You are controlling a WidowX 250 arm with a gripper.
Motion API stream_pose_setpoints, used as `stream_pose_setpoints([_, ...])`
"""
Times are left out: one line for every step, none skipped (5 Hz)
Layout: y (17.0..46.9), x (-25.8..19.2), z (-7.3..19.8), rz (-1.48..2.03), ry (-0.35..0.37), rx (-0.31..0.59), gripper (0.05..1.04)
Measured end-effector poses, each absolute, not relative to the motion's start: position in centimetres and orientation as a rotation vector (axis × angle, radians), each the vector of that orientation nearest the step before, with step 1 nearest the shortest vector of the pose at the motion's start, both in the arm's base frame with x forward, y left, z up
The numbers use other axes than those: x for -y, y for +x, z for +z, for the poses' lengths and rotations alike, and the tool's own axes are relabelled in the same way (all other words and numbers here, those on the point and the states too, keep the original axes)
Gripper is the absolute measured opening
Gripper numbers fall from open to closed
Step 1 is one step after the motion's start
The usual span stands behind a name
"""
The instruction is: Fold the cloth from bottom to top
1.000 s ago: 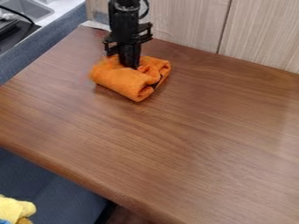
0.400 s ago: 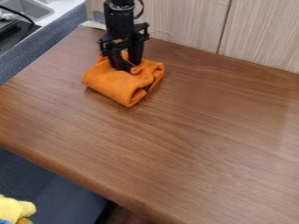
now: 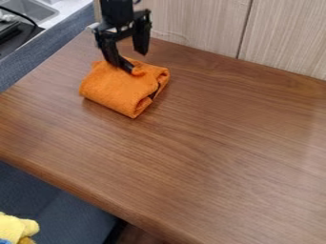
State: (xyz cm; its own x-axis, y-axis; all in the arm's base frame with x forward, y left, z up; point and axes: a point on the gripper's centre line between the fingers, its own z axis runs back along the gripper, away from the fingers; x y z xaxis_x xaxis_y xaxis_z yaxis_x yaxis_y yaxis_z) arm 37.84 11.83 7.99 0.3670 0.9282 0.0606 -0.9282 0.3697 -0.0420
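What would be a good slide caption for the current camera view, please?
Open black two-finger gripper above a folded orange fabric cloth on a brown wood-grain table.

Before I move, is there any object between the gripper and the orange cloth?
No, nothing visible stands in the way. The open gripper has one finger down at the orange cloth, which lies on the table.

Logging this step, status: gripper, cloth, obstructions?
Gripper open, one finger at the cloth's upper part. Orange cloth folded into a bundle on the table. Nothing seen blocking it.
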Motion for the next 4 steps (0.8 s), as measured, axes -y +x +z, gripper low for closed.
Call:
stream_pose_setpoints([37.8,-11.6,9.4,1.184,-0.021,0.108,1.002])
stream_pose_setpoints([37.5,-11.3,12.3,1.155,0.011,0.175,1.001])
stream_pose_setpoints([36.9,-10.9,13.4,1.135,0.063,0.184,1.001])
stream_pose_setpoints([36.9,-11.0,13.4,1.139,0.064,0.183,1.001])
